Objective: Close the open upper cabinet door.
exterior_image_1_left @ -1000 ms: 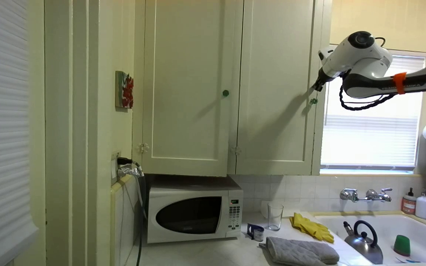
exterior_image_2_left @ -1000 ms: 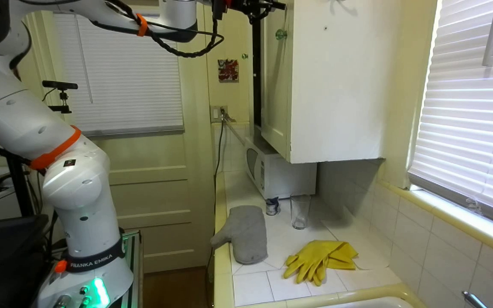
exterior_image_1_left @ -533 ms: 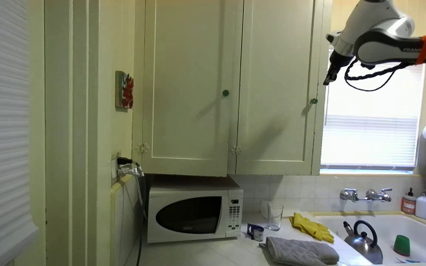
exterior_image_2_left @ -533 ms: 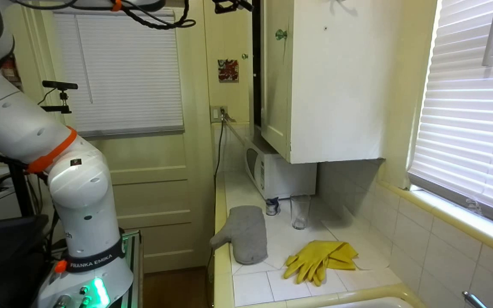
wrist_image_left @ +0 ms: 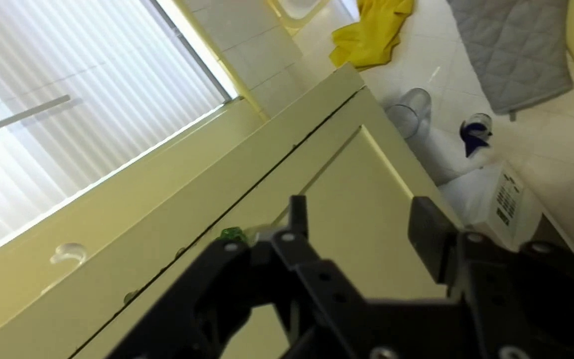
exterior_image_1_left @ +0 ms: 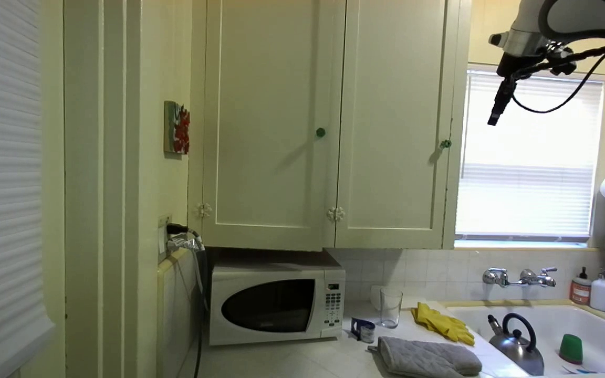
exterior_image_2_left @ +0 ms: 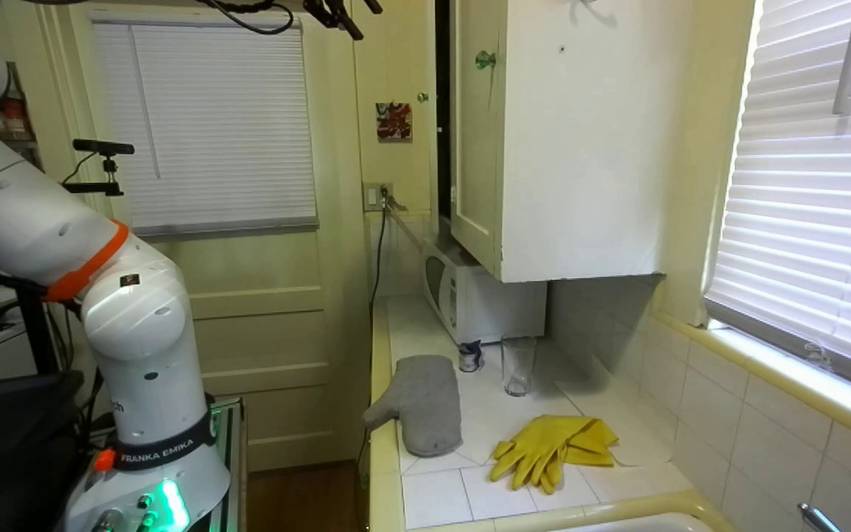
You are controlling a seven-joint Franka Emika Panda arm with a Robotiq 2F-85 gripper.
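Your pincer is wide, 2 fingers well apart. Cabinet door is ahead of it, apart, looks flush with its frame; green knob shows beside 1 finger in your wrist view. Wider door, farther from the pincer, stands ajar.

Window blind glaring; tiles under cabinet shadowed; claw blurred in wrist view.

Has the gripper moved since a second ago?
Yes: in an exterior view, the gripper shifted rightward, from the left edge of the window toward its middle.
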